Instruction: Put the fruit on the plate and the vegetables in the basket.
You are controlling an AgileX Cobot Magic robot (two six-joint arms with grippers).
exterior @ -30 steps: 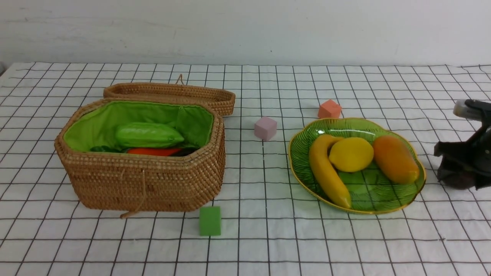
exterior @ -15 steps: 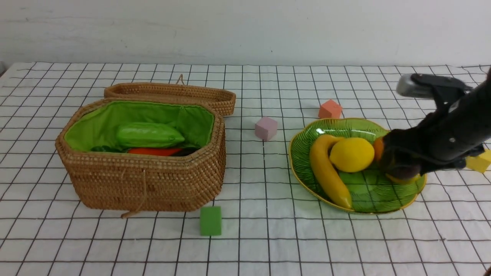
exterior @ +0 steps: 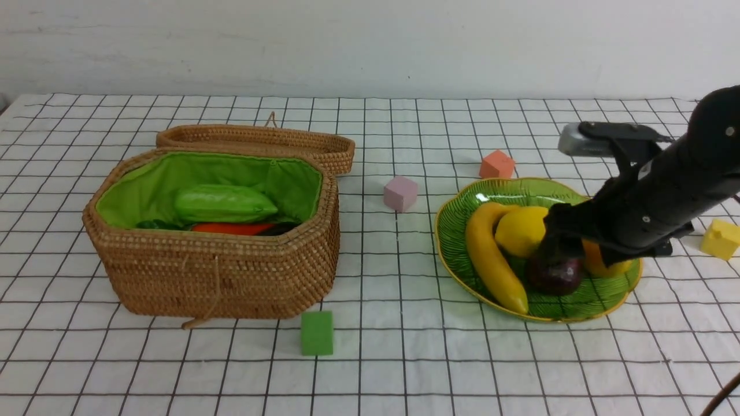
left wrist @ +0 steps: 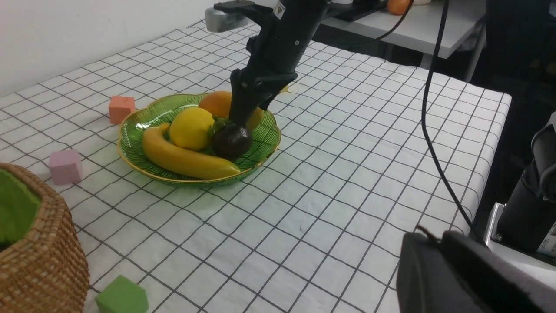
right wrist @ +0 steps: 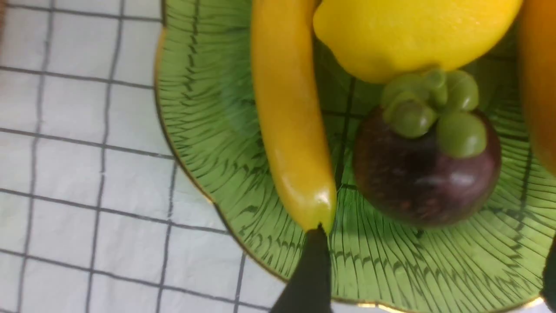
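The green leaf-shaped plate (exterior: 457,214) holds the banana (exterior: 491,254), the lemon (exterior: 517,231), the orange mango (exterior: 604,267) and the dark purple mangosteen (exterior: 555,276). My right gripper (exterior: 558,248) hangs just above the mangosteen, open. In the right wrist view its fingers stand wide apart over the plate (right wrist: 391,269), and the mangosteen (right wrist: 425,174) lies free beyond them. The wicker basket (exterior: 219,271) holds the green gourd (exterior: 222,203) and the carrot (exterior: 231,229); the eggplant is mostly hidden. My left gripper (left wrist: 430,237) is shut and empty, off to the side.
The basket's lid (exterior: 260,141) lies behind the basket. Foam cubes lie around: pink (exterior: 400,193), orange (exterior: 496,164), green (exterior: 317,333) in front of the basket, yellow (exterior: 720,238) right of the plate. The table's right edge shows in the left wrist view.
My right gripper came in from the right with the mangosteen, moved over the plate, and let it go; the mangosteen now rests on the plate.
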